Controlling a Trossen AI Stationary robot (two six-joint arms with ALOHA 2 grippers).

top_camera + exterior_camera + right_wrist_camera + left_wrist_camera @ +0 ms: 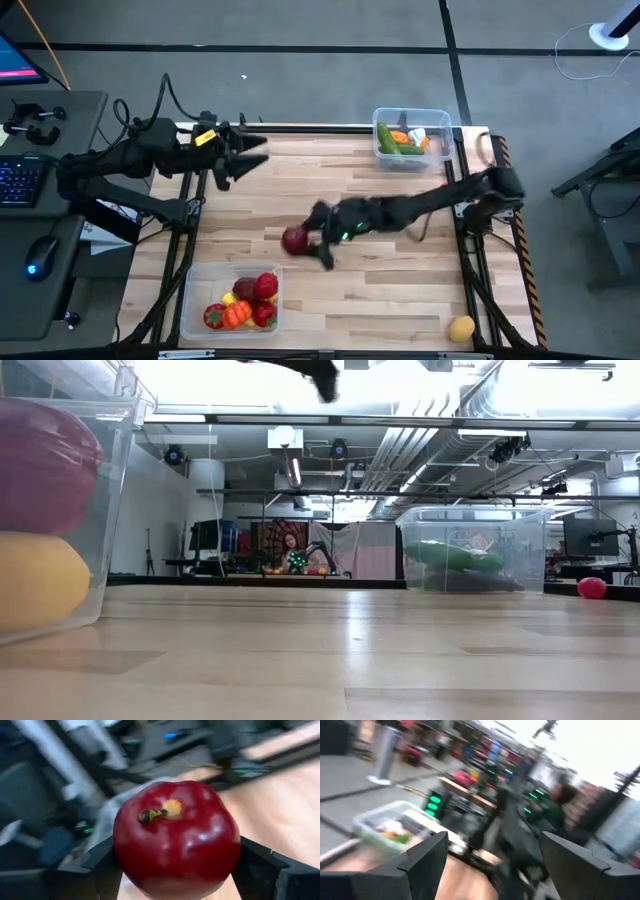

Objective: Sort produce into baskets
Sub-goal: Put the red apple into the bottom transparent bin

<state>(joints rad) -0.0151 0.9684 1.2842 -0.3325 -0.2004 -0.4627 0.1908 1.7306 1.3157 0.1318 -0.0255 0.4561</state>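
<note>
My right gripper (303, 241) hangs over the middle of the table, shut on a dark red apple (294, 240), which fills the right wrist view (175, 837). My left gripper (248, 156) is open and empty above the table's far left; its two fingers stand wide apart in the left wrist view (492, 865). One clear basket (198, 318) at the near left holds red, orange, yellow and purple pieces. The other basket (440, 120) at the far right holds green cucumbers, a carrot and white garlic. A yellow lemon (461, 327) lies on the table at the near right. My right gripper pinches the apple's two opposite sides (122, 855) between its two fingers (100, 865), at about its widest girth. The fingers come from the table's right, roughly level. The apple's stem end (152, 814) faces back toward the wrist. The apple is lifted clear of the table.
In the low view the near basket (115, 480) stands close at the left with a purple piece and a yellow piece against its wall, and the far basket (470, 550) stands behind at the right. A desk with a keyboard and mouse (40, 255) stands left of the table.
</note>
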